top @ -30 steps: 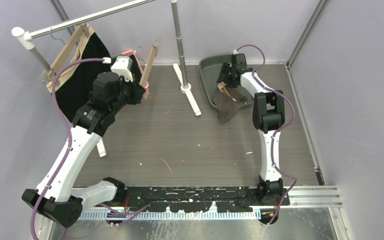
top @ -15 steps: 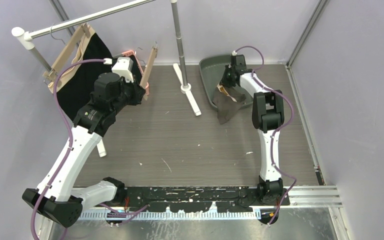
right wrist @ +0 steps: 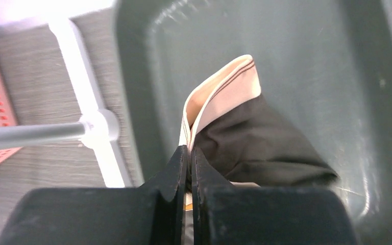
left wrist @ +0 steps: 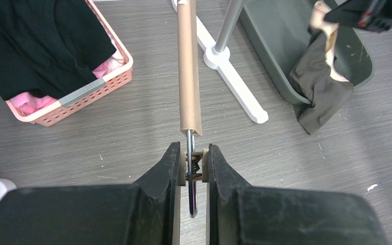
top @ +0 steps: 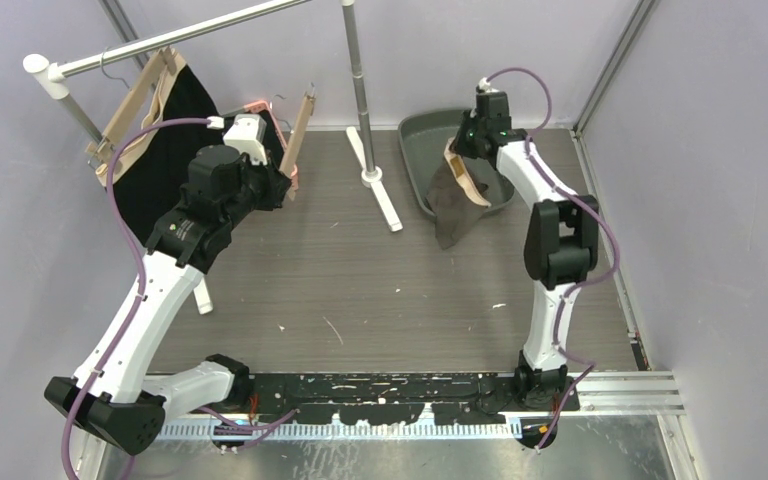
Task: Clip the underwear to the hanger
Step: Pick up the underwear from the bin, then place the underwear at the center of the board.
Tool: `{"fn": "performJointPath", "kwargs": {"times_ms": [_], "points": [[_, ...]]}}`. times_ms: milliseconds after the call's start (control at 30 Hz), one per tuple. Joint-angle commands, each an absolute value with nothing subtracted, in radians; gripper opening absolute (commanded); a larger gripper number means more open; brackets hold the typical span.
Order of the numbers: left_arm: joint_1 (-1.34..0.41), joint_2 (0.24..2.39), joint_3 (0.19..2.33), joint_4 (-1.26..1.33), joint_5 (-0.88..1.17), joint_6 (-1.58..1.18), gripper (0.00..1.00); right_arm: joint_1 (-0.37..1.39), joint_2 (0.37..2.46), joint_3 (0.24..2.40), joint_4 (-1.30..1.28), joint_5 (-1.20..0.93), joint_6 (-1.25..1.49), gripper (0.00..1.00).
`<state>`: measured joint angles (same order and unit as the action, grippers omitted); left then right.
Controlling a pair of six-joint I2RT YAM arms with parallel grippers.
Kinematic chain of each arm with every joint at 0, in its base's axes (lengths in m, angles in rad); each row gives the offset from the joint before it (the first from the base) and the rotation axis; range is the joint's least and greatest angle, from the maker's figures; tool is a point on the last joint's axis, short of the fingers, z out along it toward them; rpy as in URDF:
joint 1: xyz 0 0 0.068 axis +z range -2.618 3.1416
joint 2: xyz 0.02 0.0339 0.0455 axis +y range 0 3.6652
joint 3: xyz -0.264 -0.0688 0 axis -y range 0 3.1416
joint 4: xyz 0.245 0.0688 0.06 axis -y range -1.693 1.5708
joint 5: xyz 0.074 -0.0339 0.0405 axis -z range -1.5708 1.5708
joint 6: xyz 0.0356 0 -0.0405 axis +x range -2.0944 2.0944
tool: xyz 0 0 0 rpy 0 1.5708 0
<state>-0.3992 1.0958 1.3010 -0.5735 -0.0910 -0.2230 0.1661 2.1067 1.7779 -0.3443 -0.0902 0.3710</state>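
Right gripper [right wrist: 189, 153] clamped on waistband [right wrist: 219, 92] of underwear [top: 450, 215] over tray [top: 418, 130] at far edge of counter [top: 360, 280], left gripper [left wrist: 190, 163] clamped on hanger [left wrist: 189, 66] clip [left wrist: 195, 172]: best to lift cloth clear of tray rim, present waistband flat to clip.

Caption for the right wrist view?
Right tool shut on the pale-banded underwear, above the grey bin.

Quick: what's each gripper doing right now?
The left gripper is closed on the hanger clip.
The right gripper is closed on the underwear, at its waistband.
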Motion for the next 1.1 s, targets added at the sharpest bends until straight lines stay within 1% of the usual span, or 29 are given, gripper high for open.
{"fn": "performJointPath", "kwargs": {"times_ms": [0, 300, 467, 700, 767, 967, 1033, 1067], "points": [[-0.402, 1.075, 1.307, -0.485, -0.095, -0.227, 0.00, 0.165, 1.898, 1.736, -0.304, -0.070, 0.359, 0.03], [-0.403, 1.036, 1.296, -0.503, -0.094, -0.229, 0.00, 0.165, 1.665, 1.588, -0.319, -0.052, 0.354, 0.03], [-0.402, 1.004, 1.293, -0.513, -0.097, -0.232, 0.00, 0.165, 1.564, 1.523, -0.319, -0.094, 0.321, 0.03], [-0.402, 0.973, 1.307, -0.549, -0.096, -0.249, 0.00, 0.170, 1.410, 1.445, -0.313, -0.301, 0.282, 0.03], [-0.402, 0.961, 1.309, -0.560, -0.092, -0.258, 0.00, 0.178, 1.367, 1.434, -0.340, -0.343, 0.265, 0.04], [-0.402, 0.933, 1.306, -0.573, -0.080, -0.274, 0.00, 0.213, 1.258, 1.380, -0.428, -0.565, 0.220, 0.04], [-0.402, 0.931, 1.308, -0.572, -0.082, -0.273, 0.00, 0.214, 1.248, 1.341, -0.457, -0.638, 0.204, 0.04], [-0.402, 0.930, 1.308, -0.573, -0.087, -0.273, 0.00, 0.213, 1.254, 1.327, -0.481, -0.639, 0.197, 0.04]]}}
